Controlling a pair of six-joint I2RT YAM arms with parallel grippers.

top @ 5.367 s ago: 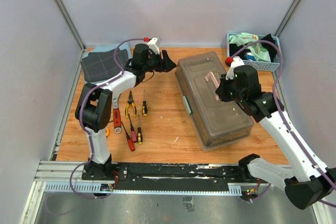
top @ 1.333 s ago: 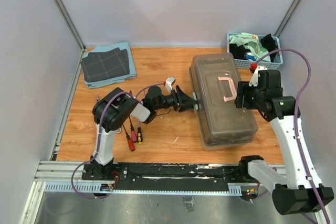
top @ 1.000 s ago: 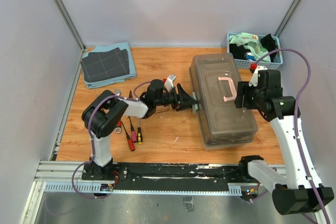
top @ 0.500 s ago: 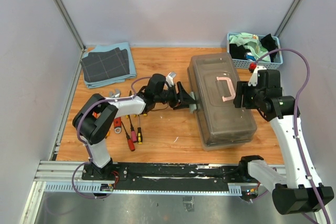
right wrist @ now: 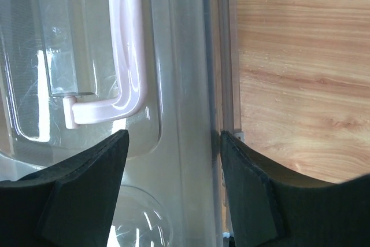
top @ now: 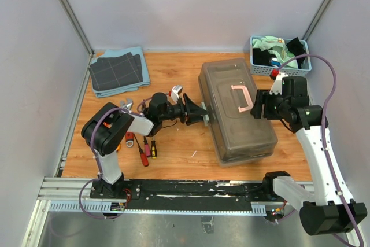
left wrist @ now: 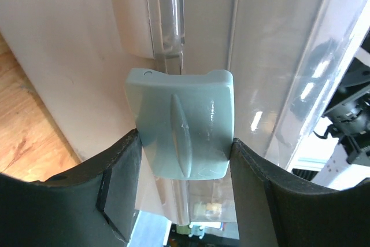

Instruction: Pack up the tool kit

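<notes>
**Clearances.** The large grey-beige plastic toolbox with translucent lid (top: 231,134) (left wrist: 277,56) (right wrist: 173,56) lies closed and skewed on the right half of the wooden worktop (top: 185,79) (right wrist: 289,56). Its near end stops short of the near worktop edge. Its far right corner is near, but apart from, the small blue slatted basket of cloths (top: 280,56). Bare wood runs along the far edge between the folded dark grid-pattern cloths (top: 118,73) and the toolbox. A narrower bare strip remains along the toolbox's right side. A cluster of small hand tools with red, yellow and black handles (top: 144,146) lies under the left arm, well apart from the toolbox.

**Hands.** The left hand (top: 196,113) (left wrist: 182,166) pinches the pale blue-green latch (top: 206,115) (left wrist: 182,125) on the toolbox's left side, one finger against each flank. The right hand (top: 258,110) (right wrist: 173,137) is spread over the lid's right margin, just beside the pinkish handle (top: 241,96) (right wrist: 124,56). Contact with the lid cannot be determined.

**Change from half a second earlier.** The toolbox has shifted left and lies more skewed. The left hand has drawn back toward its base, with the latch held.
</notes>
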